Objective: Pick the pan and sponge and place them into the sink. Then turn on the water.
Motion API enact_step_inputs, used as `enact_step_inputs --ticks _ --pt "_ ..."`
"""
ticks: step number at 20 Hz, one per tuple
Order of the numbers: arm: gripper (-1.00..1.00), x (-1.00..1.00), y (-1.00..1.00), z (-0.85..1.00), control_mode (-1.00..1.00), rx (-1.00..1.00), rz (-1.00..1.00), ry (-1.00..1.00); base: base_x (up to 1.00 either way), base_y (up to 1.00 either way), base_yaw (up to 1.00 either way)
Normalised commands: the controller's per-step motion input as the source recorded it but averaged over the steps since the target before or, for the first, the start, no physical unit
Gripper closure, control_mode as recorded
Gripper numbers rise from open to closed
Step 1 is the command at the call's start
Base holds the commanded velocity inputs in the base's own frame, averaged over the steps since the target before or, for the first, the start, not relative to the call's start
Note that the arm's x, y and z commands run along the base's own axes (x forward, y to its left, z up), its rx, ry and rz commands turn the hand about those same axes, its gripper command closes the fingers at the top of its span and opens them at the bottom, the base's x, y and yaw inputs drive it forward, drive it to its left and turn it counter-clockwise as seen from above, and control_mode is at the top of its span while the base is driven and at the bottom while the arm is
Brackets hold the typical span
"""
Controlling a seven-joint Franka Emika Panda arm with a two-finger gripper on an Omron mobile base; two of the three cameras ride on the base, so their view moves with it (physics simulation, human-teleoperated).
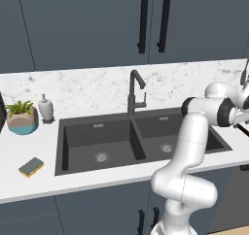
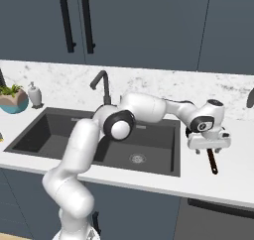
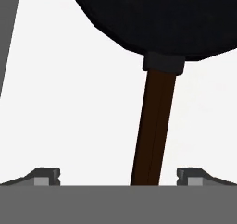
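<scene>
The fingers [image 3: 46, 176] stand wide apart, one tip at each lower corner of the hand view, with the pan handle [image 3: 155, 126] running up between them and touching neither. The gripper [image 2: 209, 144] hangs just above the handle, on the white tabletop [image 2: 233, 159] to the right of the sink [image 2: 166, 170].

The frying pan [image 3: 162, 19] lies flat on the tabletop beside the right basin. Its round black body sits at the far end of the hand view, beyond a dark collar where the handle joins it. The long axis of the pan runs along the handle: in the right base view the free end points toward the front edge of the tabletop, and the body lies toward the backsplash, hidden there by the hand.

The step in hand appears to be the pick of the pan; nothing has been placed in the sink yet. The next move calls for a short descent until the fingers straddle the handle, then closure across its width, then a lift and a carry leftward into a basin.

The sponge [image 1: 31, 167] rests on the tabletop left of the sink, near the potted plant [image 1: 22, 116]. The faucet [image 1: 135, 91] runs no water.
</scene>
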Motion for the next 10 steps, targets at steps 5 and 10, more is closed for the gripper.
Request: enact_step_inputs --ticks 5,10 --pt "-1.00 0.11 -0.16 -0.14 -1.00 0.00 0.00 0.04 0.00 0.00 0.00" --pt "-1.00 0.10 -0.12 -0.16 -1.00 0.00 0.00 0.03 0.00 0.00 0.00"
